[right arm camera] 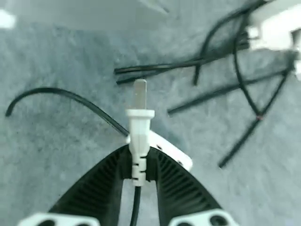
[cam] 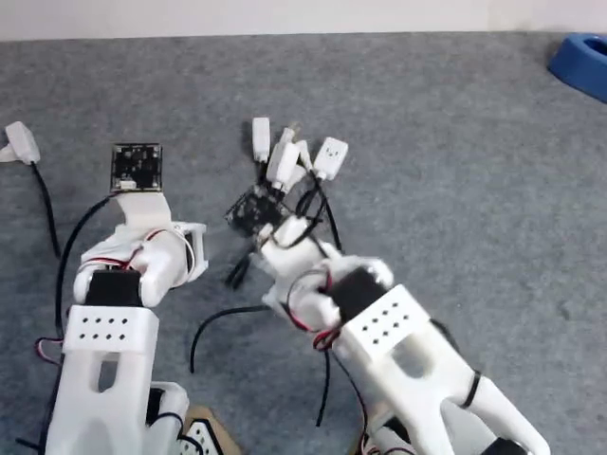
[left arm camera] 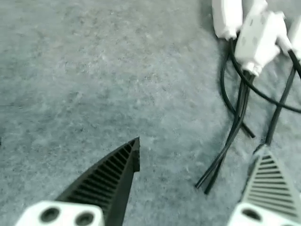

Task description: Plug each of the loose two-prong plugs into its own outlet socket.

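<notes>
At the centre of the right wrist view, the right gripper (right arm camera: 140, 157) is clamped on a white two-prong plug (right arm camera: 140, 125). It holds the plug by the body, with the prongs pointing straight ahead and the black cord (right arm camera: 136, 207) running back between the fingers. Held this way the prongs are free and in line with the arm's reach, which looks suited to pushing them into a socket.

In the left wrist view, the left gripper (left arm camera: 200, 148) hangs wide open over the bare grey tabletop (left arm camera: 94, 70), holding nothing. The cluster of white outlet sockets (left arm camera: 254, 37) and their black leads sits at the upper right of its frame. My guess is that it waits there to steady one of them.

The high view gives the layout. The arm holding the plug runs from the lower right toward the middle and ends just below the cluster at upper centre. A further white connector (cam: 21, 142) on a black cord lies well apart at the upper left edge, and a blue object (cam: 580, 62) sits in the upper right corner. The right wrist view adds the grip and the direction of the prongs close up.
</notes>
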You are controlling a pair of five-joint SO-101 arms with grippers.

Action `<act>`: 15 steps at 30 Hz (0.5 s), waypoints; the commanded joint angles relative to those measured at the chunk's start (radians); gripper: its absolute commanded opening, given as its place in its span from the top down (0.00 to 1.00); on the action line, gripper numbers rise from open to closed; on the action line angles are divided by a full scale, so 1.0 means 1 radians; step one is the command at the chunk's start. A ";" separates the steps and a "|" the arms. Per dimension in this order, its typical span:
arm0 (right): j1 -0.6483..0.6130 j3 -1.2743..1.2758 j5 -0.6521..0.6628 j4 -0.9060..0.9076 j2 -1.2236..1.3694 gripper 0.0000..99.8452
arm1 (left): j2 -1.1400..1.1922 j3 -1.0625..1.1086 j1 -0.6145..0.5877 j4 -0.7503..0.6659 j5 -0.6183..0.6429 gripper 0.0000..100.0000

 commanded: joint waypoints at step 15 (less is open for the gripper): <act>-0.022 0.082 -0.040 -0.125 -0.070 0.99 | -0.008 -0.041 0.182 0.123 -0.092 0.64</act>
